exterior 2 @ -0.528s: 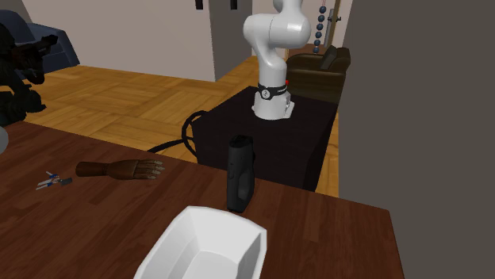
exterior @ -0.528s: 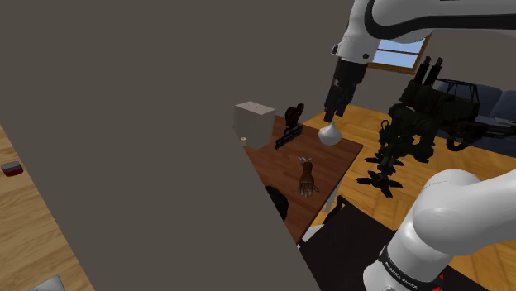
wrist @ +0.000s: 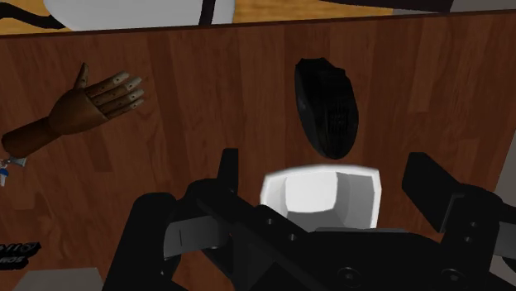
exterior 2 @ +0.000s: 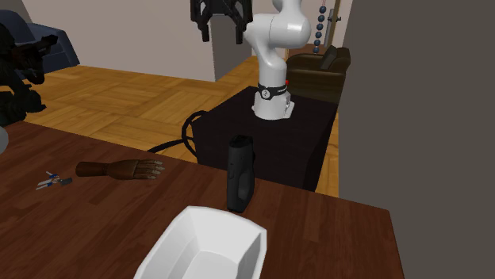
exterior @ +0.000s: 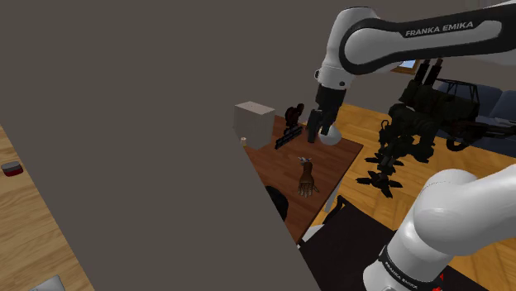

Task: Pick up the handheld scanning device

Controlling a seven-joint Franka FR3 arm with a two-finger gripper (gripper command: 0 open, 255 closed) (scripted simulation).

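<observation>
gripper (wrist: 327,174): fingers apart, holding nothing | black scanner (wrist: 327,107): on brown table (wrist: 207,99), just beside white tub (wrist: 318,194)

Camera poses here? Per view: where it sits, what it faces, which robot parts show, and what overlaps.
Shoulder view: beside and behind the stand, looking down along a grey wall to the table; arm and hand show.
Second exterior view: across the table, facing the base; hand at top.
Wrist view: on the hand, looking down on the table; open fingers.
Last two share black scanner, white bin, wooden forearm.
</observation>
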